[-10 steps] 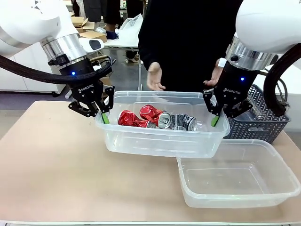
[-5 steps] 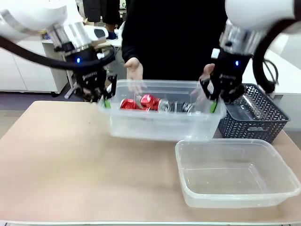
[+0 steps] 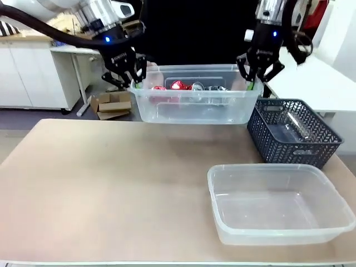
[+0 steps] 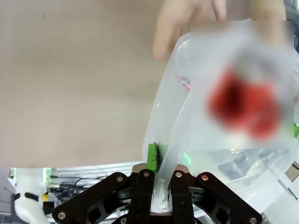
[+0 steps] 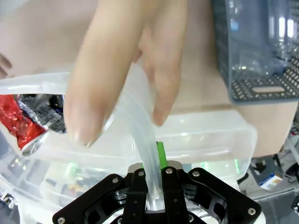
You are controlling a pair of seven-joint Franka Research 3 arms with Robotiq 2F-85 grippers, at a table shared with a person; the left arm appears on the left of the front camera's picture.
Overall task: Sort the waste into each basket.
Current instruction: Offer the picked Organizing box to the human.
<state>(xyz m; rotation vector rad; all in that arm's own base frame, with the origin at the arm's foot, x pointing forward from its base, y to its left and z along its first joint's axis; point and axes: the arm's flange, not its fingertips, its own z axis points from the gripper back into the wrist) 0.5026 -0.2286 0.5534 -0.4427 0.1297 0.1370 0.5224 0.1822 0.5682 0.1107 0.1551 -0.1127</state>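
a pale tan bench (image 3: 111, 183) runs across the foreground, its top matte and plain. toward its far right corner a dark blue lattice-weave basket (image 3: 278, 136) stands upright, w/ slot handles cut near the rim. the right wrist view looks down on the same basket, its open weave and one handle slot sharp. beyond the bench, on the grey floor (image 3: 50, 117), small brown cardboard boxes (image 3: 113, 104) lie together, not far from white cabinets (image 3: 28, 78) along the left bkgd. a person in a black top (image 3: 194, 33) stands at the bench's far side, approx. centre. a white table (image 3: 317, 83) sits behind the basket at right.
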